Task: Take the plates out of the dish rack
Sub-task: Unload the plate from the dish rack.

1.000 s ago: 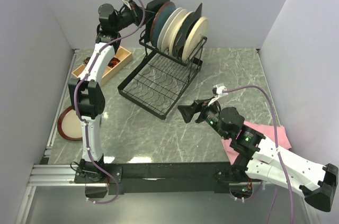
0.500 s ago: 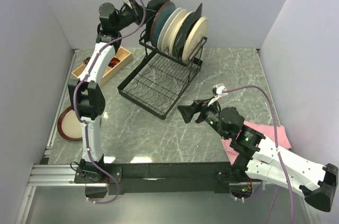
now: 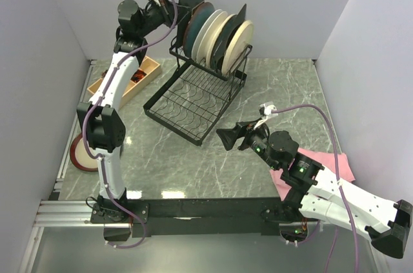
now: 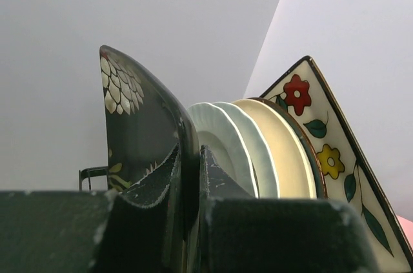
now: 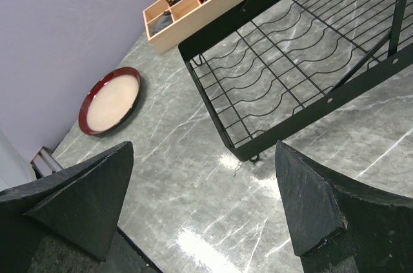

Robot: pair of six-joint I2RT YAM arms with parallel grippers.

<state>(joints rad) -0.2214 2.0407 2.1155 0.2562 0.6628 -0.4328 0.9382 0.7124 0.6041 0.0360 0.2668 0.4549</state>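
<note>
Black square plate (image 4: 139, 124): 11 o'clock, end of the upright row in the dish rack (image 3: 193, 102), rim pinched by the closed left fingers (image 3: 174, 15).
Right fingers (image 3: 226, 138): wide apart, empty, over the middle of the bench (image 3: 277, 92).
Done: one brown-rimmed plate (image 5: 110, 101) lies at 8 o'clock.
Remaining: other plates (image 3: 222, 34), standing in their slots.
Around: wooden tray (image 3: 145, 73) at 10, pink cloth (image 3: 329, 163) at 4; the tight-packed row may snag.
</note>
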